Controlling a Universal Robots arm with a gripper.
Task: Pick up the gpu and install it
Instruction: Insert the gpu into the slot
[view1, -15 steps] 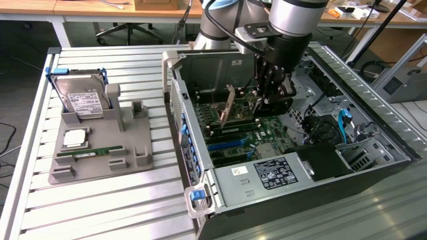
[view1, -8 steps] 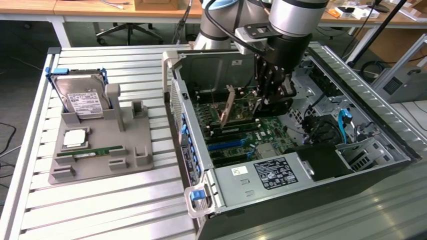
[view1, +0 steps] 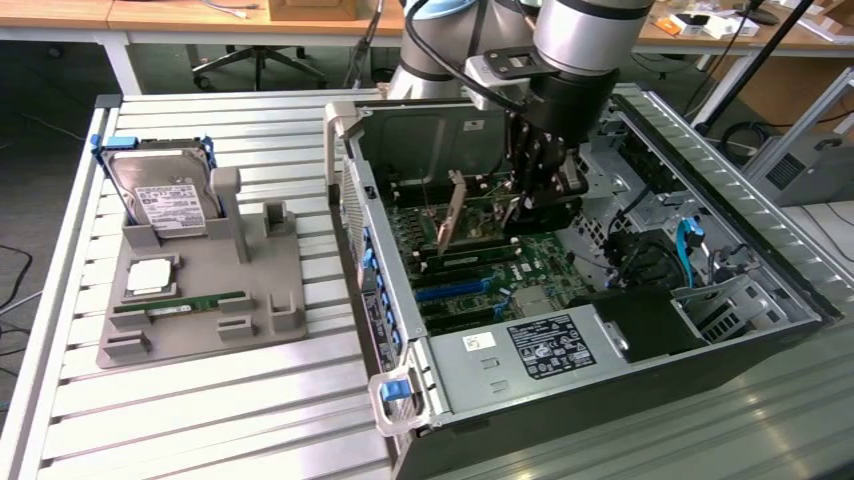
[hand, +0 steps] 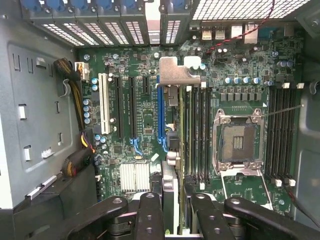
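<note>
My gripper is clamped on the gpu, held edge-on over the motherboard inside the case (silvery bracket toward the blue latches). The power supply label is too small to read.

Bright, even room light; soft shadows.

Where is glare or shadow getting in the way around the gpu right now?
Exterior view: the room light is even, but the arm shades the gpu, so the card reads dark against the case. Wrist view: the motherboard is lit evenly, the gpu's metal bracket shines pale without hiding the slot, and the vent grille glows bright white.
</note>
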